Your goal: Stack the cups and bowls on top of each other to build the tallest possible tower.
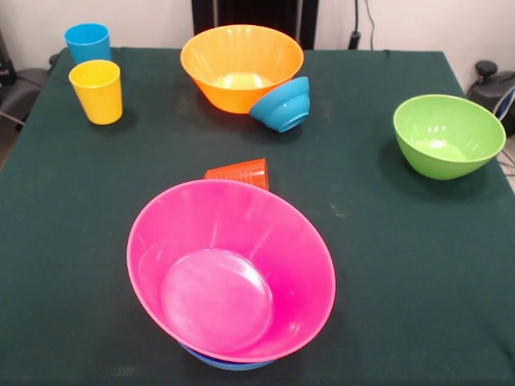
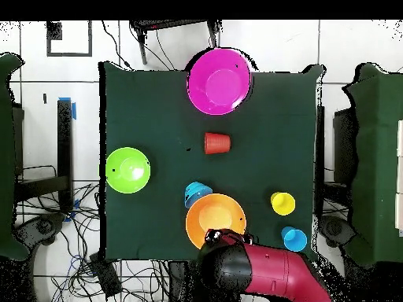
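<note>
Pink bowl [image 1: 232, 273] tops the tower over a blue rim [image 1: 225, 363], orange-red cup [image 1: 239, 173] on its side behind it, arm [image 2: 260, 271] drawn back at the yellow-orange bowl [image 1: 241, 66], well apart, gripper's state can't be told

From the front camera, the tower [image 1: 233, 273] stands at the table's [image 1: 386, 265] near edge, its top bowl tilted on those beneath. The toppled cup [image 1: 240, 172] lies just behind, perhaps touching. On my side, the small bowl [image 1: 283, 104] leans against the large bowl's [image 1: 241, 64] right. Far left, one upright cup [image 1: 96, 90] stands before another [image 1: 87, 42]. The lone bowl [image 1: 447, 135] sits well apart, right.
</note>
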You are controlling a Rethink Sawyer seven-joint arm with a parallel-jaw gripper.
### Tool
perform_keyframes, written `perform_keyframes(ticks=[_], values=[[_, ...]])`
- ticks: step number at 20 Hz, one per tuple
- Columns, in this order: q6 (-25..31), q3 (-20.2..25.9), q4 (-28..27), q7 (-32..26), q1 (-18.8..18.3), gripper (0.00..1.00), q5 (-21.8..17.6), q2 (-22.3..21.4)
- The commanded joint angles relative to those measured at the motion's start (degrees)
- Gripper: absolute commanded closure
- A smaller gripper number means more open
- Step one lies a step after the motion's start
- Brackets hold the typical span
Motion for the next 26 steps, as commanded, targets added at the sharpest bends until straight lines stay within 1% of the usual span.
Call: perform_keyframes(ticks=[1, 2, 3, 5, 7, 8, 9, 10, 12, 14, 15, 16, 17, 18, 19, 20, 22, 23, 24, 25, 26], values=[[-5.4, 1.6, 3.0, 2.0, -0.9, 0.00, -3.3, 8.1], [-5.7, 0.2, 3.2, 4.5, -0.3, 0.00, -3.1, 9.1], [-5.9, -0.4, 3.0, 5.2, 0.0, 0.00, -3.5, 9.7], [-8.0, -0.3, 2.4, 4.8, -0.4, 0.00, -4.1, 12.0], [-9.1, -0.2, 2.0, 4.3, -1.0, 0.00, -4.4, 13.1], [-9.8, -0.5, 3.3, 3.8, -1.5, 0.00, -4.9, 12.2], [-10.1, -0.6, 3.5, 3.6, -1.7, 0.00, -5.2, 12.2], [-10.4, -0.3, 5.1, 2.9, -2.3, 0.00, -5.2, 10.7], [-10.9, -0.3, 5.9, 2.5, -2.8, 0.00, -5.7, 10.0], [-11.4, -1.0, 6.1, 1.9, -2.9, 0.00, -7.8, 9.8], [-11.6, -1.1, 6.2, 1.9, -3.0, 0.00, -8.2, 9.9], [-12.9, -1.5, 5.9, 2.5, -3.1, 0.00, -9.1, 11.6], [-13.6, -1.7, 5.9, 2.9, -3.1, 0.00, -9.5, 12.4], [-15.1, -2.1, 5.3, 3.6, -3.1, 0.00, -10.2, 14.5], [-15.8, -2.3, 5.2, 3.9, -3.1, 0.00, -10.6, 15.2], [-15.5, -2.7, 4.2, 4.3, -2.9, 0.00, -10.8, 16.5], [-15.5, -3.1, 2.8, 4.2, -2.6, 0.00, -11.5, 17.6], [-15.6, -3.1, 2.3, 3.7, -2.5, 0.00, -12.3, 17.5], [-15.8, -3.4, 0.9, 2.5, -2.0, 0.00, -14.4, 17.9], [-15.8, -3.3, 0.6, 2.2, -2.1, 0.00, -14.7, 18.1], [-16.2, -3.1, -0.8, 2.5, -2.8, 0.00, -14.3, 20.1]])
